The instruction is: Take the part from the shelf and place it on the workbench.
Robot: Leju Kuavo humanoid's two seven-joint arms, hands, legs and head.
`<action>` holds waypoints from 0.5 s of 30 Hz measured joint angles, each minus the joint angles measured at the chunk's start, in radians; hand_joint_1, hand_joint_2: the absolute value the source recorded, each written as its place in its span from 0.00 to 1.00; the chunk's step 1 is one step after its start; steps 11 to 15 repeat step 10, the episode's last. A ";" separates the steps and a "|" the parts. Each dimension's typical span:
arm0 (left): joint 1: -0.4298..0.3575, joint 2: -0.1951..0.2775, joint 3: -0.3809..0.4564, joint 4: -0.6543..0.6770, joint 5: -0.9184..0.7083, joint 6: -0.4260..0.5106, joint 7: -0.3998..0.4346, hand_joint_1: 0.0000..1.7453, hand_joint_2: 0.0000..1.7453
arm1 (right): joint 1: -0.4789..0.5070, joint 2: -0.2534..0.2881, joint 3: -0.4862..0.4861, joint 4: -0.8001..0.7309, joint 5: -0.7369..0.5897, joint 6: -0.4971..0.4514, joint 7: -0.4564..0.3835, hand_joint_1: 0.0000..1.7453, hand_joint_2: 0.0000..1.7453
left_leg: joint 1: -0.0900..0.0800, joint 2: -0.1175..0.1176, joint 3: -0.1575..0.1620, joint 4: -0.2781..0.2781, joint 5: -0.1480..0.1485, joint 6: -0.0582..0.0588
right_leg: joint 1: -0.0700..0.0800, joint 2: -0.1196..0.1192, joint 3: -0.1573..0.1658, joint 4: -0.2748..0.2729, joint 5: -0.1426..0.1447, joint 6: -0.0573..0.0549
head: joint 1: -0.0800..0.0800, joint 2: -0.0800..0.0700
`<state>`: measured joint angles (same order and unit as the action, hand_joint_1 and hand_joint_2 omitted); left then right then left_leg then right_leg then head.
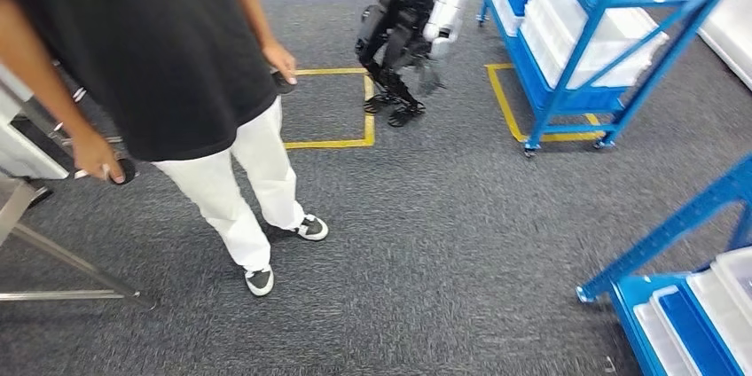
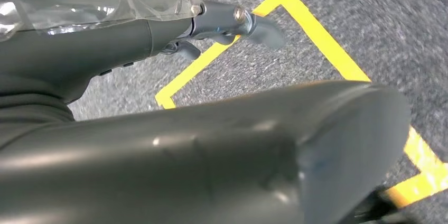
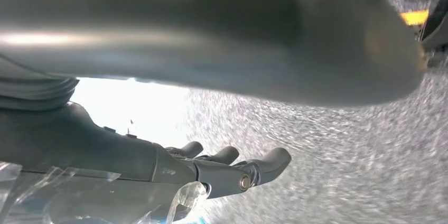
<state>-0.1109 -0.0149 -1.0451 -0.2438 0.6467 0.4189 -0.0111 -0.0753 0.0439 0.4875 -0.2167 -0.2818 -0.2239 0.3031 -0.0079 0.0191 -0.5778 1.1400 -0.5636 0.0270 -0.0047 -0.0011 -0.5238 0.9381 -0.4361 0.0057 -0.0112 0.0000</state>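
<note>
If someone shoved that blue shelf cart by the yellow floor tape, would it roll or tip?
The blue shelf cart would probably roll: small casters show under its legs. The grey carpet may slow it. The white bins on its low, slanted tiers suggest it is unlikely to tip, though a hard shove might shift them.

Person [image 1: 177, 83] left, shelves [image 1: 585, 39] probably right
</note>
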 joint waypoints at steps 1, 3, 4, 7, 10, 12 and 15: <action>0.003 0.000 0.000 0.000 0.001 0.000 0.000 0.00 0.00 | -0.001 0.000 0.000 0.000 0.000 0.000 0.000 0.00 0.00 | 0.005 -0.008 -0.031 0.069 -0.029 -0.005 | -0.001 0.015 -0.004 0.000 0.003 -0.001 | 0.000 0.000; 0.009 0.000 0.000 0.000 0.002 0.000 0.000 0.00 0.00 | 0.000 0.000 0.000 0.000 0.000 0.000 -0.001 0.00 0.00 | 0.014 -0.011 -0.049 0.115 -0.033 -0.013 | -0.003 0.048 -0.010 0.000 0.009 0.003 | -0.001 0.000; 0.009 0.000 0.000 0.000 0.002 0.000 0.000 0.00 0.00 | 0.001 0.000 0.000 0.000 0.000 0.000 -0.002 0.00 0.00 | 0.018 -0.014 -0.029 0.076 -0.006 -0.016 | -0.004 0.064 -0.011 0.001 0.011 0.006 | -0.001 0.000; 0.007 0.000 0.000 0.000 0.002 0.001 -0.001 0.00 0.00 | 0.000 0.000 0.000 0.000 0.000 0.000 -0.003 0.00 0.00 | 0.031 -0.081 0.071 -0.139 0.089 -0.021 | -0.007 0.104 -0.016 0.004 0.017 0.021 | 0.000 0.000; 0.008 0.000 -0.001 0.000 0.003 0.002 -0.002 0.00 0.00 | -0.001 0.000 0.000 0.000 -0.001 -0.003 -0.004 0.00 0.00 | 0.029 -0.106 0.089 -0.194 0.101 -0.013 | -0.008 0.133 -0.030 0.006 0.024 0.038 | 0.002 0.000; 0.008 0.000 -0.001 0.000 0.003 0.002 -0.002 0.00 0.00 | -0.001 0.000 0.000 0.000 -0.001 -0.003 -0.004 0.00 0.00 | 0.029 -0.106 0.089 -0.194 0.101 -0.013 | -0.008 0.133 -0.030 0.006 0.024 0.038 | 0.002 0.000; 0.008 0.000 -0.001 0.000 0.003 0.002 -0.002 0.00 0.00 | -0.001 0.000 0.000 0.000 -0.001 -0.003 -0.004 0.00 0.00 | 0.029 -0.106 0.089 -0.194 0.101 -0.013 | -0.008 0.133 -0.030 0.006 0.024 0.038 | 0.002 0.000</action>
